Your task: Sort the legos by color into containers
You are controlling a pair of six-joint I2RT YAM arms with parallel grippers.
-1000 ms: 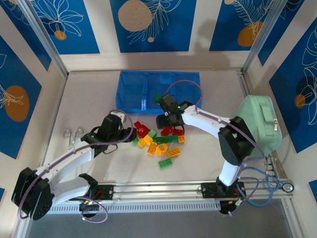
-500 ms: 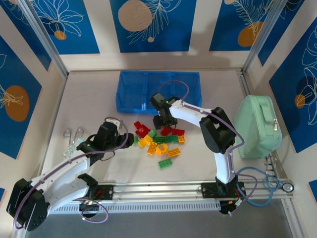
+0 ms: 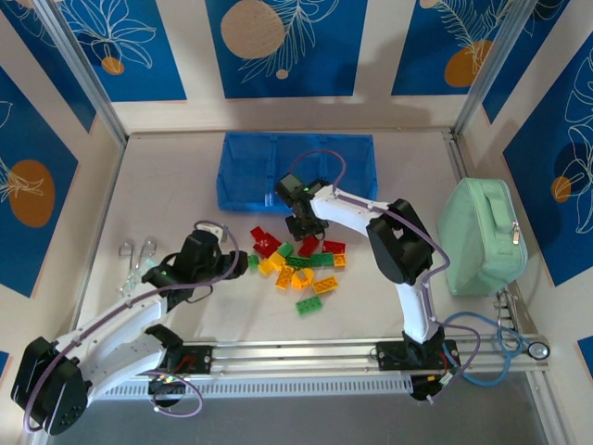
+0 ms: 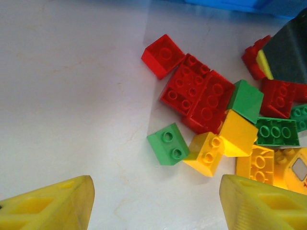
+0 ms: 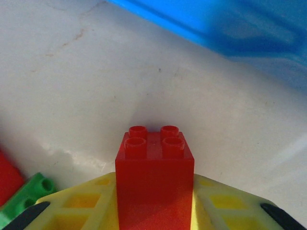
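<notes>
Right end effector (image 5: 154,203) clamped on a red brick (image 5: 154,167), yellow fingers (image 5: 81,206) pressing both sides, four studs pointing away from the wrist camera. Bare bench (image 5: 72,72) lies under the brick, and the blue bin (image 5: 230,24) crosses the upper right of that view. A green brick (image 5: 29,191) and a sliver of red sit at the lower left.

From the top camera the right end effector (image 3: 302,224) sits between the bin's near wall (image 3: 243,199) and the far edge of the brick pile (image 3: 298,264). The held brick is too small to make out there.

Left end effector (image 4: 156,211) spread wide and holding nothing, yellow fingertips (image 4: 48,206) at the bottom corners of its view. From the top camera it (image 3: 236,262) is just left of the pile.

Left wrist view of the pile:
- small red brick (image 4: 163,55) at the far left edge
- larger red bricks (image 4: 199,96) touching each other just beside it
- small green two-stud brick (image 4: 169,143) nearest the fingers, touching a yellow brick (image 4: 206,153)
- second yellow brick (image 4: 238,133), a green one (image 4: 247,100) and a long green one (image 4: 277,132) packed to the right
- orange brick (image 4: 261,165) at the lower right

One green brick (image 3: 310,306) lies apart, on the near side of the pile. Cannot tell what the bin compartments hold.

Mint pouch (image 3: 482,236) at the right edge of the bench, well apart from the pile. Small metal items (image 3: 137,255) at the left edge.
</notes>
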